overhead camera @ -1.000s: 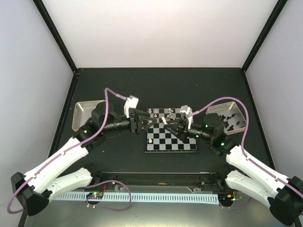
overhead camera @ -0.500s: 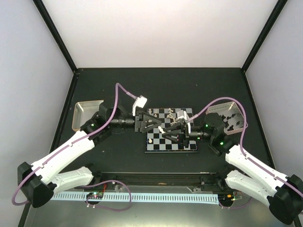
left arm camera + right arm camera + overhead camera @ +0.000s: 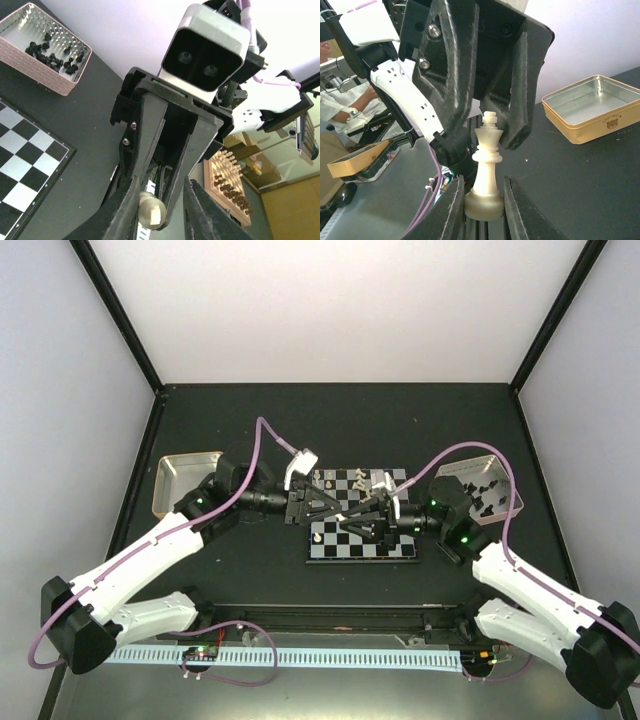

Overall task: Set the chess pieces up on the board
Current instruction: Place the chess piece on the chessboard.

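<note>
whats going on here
The two arms meet above the board for what looks like a handover. The right pincer grips a cream chess piece by its base; the left pincer has a finger on either side of its top, with a gap showing. A few other cream pieces stand on the board, and black ones lie in the pinkish tray.

My left gripper (image 3: 335,508) now sits further in over the board (image 3: 370,545), jaws narrower around the cream chess piece (image 3: 486,165).
</note>
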